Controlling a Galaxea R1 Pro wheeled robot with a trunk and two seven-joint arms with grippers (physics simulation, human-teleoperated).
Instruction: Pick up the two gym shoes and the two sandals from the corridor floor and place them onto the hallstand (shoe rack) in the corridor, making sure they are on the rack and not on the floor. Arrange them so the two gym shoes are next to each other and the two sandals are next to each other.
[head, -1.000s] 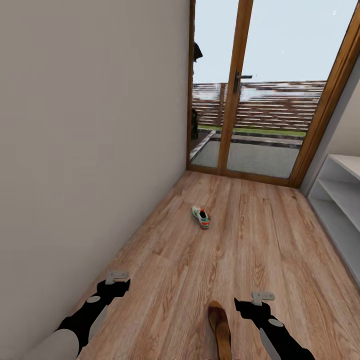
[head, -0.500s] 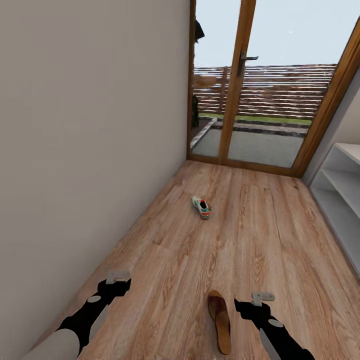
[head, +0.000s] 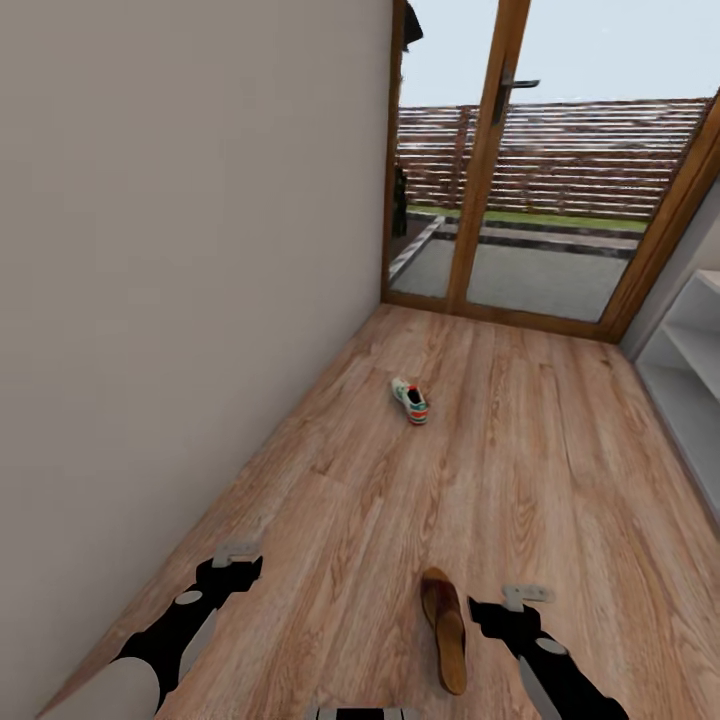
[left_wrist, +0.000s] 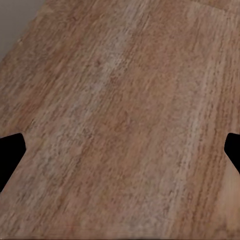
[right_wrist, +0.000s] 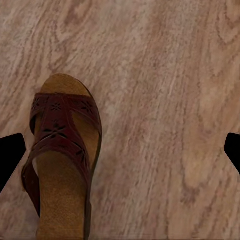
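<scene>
Here the corridor floor spreads widest, light-brown wood-grain planks running from the robot up to a glazed door with a timber frame and a dark handle; beyond the glass are a slatted fence and a strip of grass. A plain beige wall closes the left side. At the right edge stands part of the hallstand, light grey, with open shelves; what lies on them cannot be made out. No writing or brand mark can be read on anything.

Both arms reach forward and low over the planks, black with pale forearm panels. The left gripper hovers near the wall, well apart from either shoe; in the left wrist view its dark fingers sit at opposite edges of the picture, spread wide, with bare planks between them. The right gripper hangs just beside the sandal, on its right; in the right wrist view its fingers are likewise spread wide with nothing between them but floor and part of the sandal.

The sandal lies flat on the floor between the two arms, brown, with a tan footbed and a perforated strap, lengthwise along the corridor. One gym shoe sits farther up the floor, well apart from the sandal, white with green, red-orange and teal touches. Only the sandal lies between it and the robot.
</scene>
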